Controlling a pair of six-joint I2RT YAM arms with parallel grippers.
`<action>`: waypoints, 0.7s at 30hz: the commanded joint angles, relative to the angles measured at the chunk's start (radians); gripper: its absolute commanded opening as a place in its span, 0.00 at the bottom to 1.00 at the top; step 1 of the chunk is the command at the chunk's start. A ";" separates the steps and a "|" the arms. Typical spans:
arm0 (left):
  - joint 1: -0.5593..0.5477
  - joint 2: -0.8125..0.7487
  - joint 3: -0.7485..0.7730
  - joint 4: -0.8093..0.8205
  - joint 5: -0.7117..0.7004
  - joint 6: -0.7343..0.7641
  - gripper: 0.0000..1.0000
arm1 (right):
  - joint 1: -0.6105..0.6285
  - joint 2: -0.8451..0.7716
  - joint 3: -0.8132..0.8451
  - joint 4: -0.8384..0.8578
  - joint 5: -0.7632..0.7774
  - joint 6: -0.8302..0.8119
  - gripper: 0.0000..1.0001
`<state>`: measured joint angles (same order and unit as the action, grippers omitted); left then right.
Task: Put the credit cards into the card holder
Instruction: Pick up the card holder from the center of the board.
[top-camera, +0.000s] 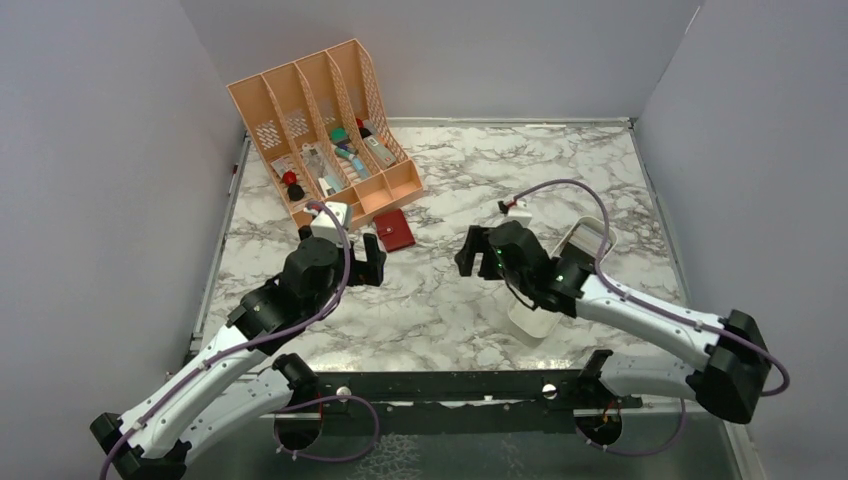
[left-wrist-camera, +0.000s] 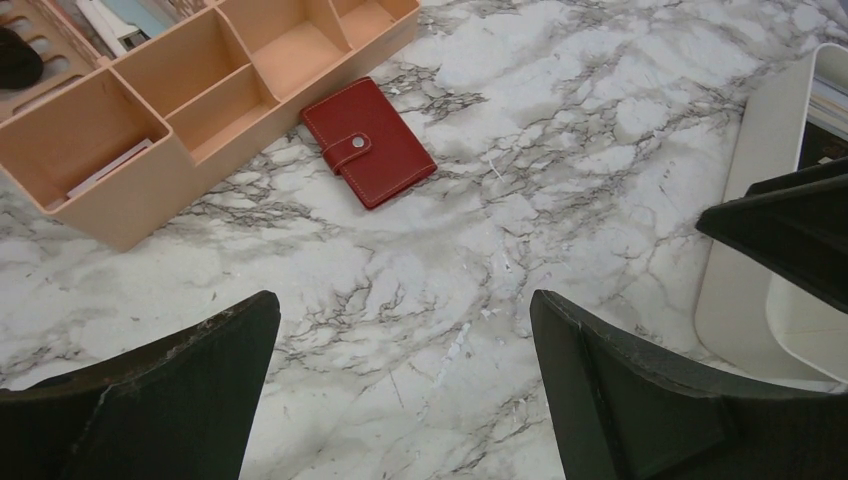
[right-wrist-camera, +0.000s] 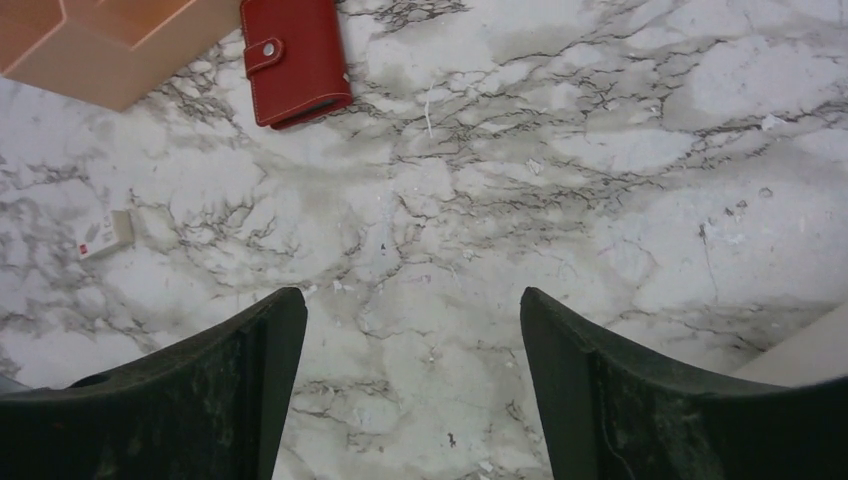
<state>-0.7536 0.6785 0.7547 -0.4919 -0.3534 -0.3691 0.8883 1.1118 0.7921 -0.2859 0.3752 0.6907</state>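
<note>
The card holder (top-camera: 394, 229) is a dark red wallet, folded and snapped shut, lying flat on the marble table just in front of the peach organizer. It also shows in the left wrist view (left-wrist-camera: 367, 141) and the right wrist view (right-wrist-camera: 293, 60). My left gripper (top-camera: 368, 262) (left-wrist-camera: 405, 320) is open and empty, hovering just near-left of the wallet. My right gripper (top-camera: 473, 252) (right-wrist-camera: 412, 310) is open and empty, above bare table to the wallet's right. The credit cards are mostly hidden; only a sliver of flat dark and pale things (left-wrist-camera: 828, 120) shows inside the white tray.
The peach slotted organizer (top-camera: 325, 130) stands at the back left with several small items in it. The white oblong tray (top-camera: 590, 235) lies under my right arm. A small white tag (right-wrist-camera: 105, 235) lies on the table. Grey walls enclose three sides.
</note>
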 joint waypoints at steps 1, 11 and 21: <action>0.005 -0.016 0.000 -0.030 -0.079 0.016 0.99 | -0.003 0.147 0.077 0.166 -0.016 -0.020 0.77; 0.006 -0.040 -0.002 -0.033 -0.085 0.008 0.98 | -0.005 0.530 0.242 0.341 -0.029 -0.006 0.58; 0.005 -0.072 -0.002 -0.036 -0.102 0.009 0.98 | -0.024 0.872 0.528 0.291 -0.096 -0.026 0.60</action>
<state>-0.7536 0.6338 0.7547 -0.5194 -0.4156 -0.3656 0.8768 1.9186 1.2480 0.0059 0.3038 0.6792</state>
